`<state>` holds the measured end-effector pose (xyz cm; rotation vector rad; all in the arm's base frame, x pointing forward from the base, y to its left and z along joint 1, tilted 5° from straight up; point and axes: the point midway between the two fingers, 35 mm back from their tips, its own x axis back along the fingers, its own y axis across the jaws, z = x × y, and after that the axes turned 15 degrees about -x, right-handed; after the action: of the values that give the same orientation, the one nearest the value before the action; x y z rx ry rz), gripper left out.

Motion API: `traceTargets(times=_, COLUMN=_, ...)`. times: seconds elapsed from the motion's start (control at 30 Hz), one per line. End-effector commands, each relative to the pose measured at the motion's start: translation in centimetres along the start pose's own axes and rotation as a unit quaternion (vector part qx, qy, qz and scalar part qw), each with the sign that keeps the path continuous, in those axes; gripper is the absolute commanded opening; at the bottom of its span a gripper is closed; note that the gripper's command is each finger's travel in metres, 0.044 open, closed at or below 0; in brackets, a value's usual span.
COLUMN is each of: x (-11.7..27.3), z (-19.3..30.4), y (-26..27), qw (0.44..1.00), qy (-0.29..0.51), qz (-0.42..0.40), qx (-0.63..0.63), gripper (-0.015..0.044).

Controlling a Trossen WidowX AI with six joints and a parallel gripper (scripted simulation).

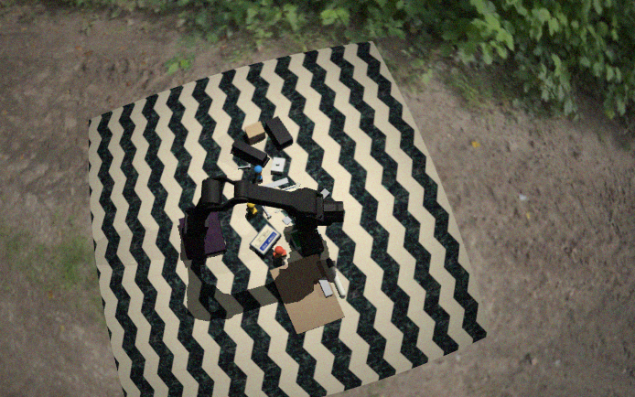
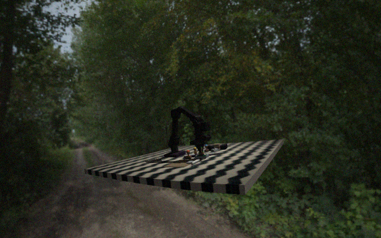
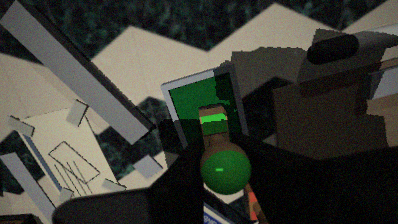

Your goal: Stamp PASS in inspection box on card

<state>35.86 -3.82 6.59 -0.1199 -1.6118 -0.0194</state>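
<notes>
My gripper [image 3: 225, 152] [image 1: 308, 246] is shut on the stamp with the green knob [image 3: 226, 173]. In the wrist view the stamp's wooden body with a bright green strip overlaps the near part of the green ink pad [image 3: 192, 102] [image 1: 296, 240]; whether it touches the pad cannot be told. The pad has a pale rim. The cream card [image 3: 47, 125] lies left of the pad in the wrist view, with small grey blocks at its edges. A drawn box outline [image 3: 81, 157] shows on it, with thin dark lines at its lower left. The stamp's print face is hidden.
A long grey bar [image 3: 80, 72] lies between card and pad. Stamps with red [image 1: 279, 251], yellow [image 1: 251, 208] and blue [image 1: 257, 168] knobs stand nearby. A blue-labelled white box [image 1: 264, 240], brown sheet [image 1: 310, 316], white marker [image 1: 339, 284] and dark blocks [image 1: 278, 132] [image 1: 250, 153] lie around.
</notes>
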Motion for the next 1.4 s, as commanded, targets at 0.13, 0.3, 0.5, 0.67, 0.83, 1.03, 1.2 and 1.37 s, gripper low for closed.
traceTargets(times=0.13, x=-0.42, z=0.04, y=0.02, qw=1.0, qy=0.0, qz=-0.001, qx=0.003, gripper=0.0)
traceTargets(times=0.3, x=-0.52, z=0.04, y=0.02, qw=1.0, qy=0.0, qz=-0.001, qx=0.0, gripper=0.0)
traceTargets(times=0.5, x=-0.62, z=0.04, y=0.02, qw=1.0, qy=0.0, qz=-0.001, qx=0.0, gripper=0.0)
traceTargets(times=0.67, x=-0.72, z=0.04, y=0.02, qw=1.0, qy=0.0, qz=-0.001, qx=0.0, gripper=0.0)
traceTargets(times=0.83, x=-0.82, z=0.04, y=0.02, qw=1.0, qy=0.0, qz=-0.001, qx=0.0, gripper=0.0)
traceTargets(times=1.03, x=-0.82, z=0.04, y=0.02, qw=1.0, qy=0.0, qz=-0.001, qx=0.0, gripper=0.0)
traceTargets(times=1.2, x=-0.92, z=0.03, y=0.01, qw=1.0, qy=0.0, qz=-0.001, qx=0.0, gripper=0.0)
traceTargets(times=1.37, x=-0.92, z=0.03, y=0.01, qw=1.0, qy=0.0, qz=-0.001, qx=0.0, gripper=0.0)
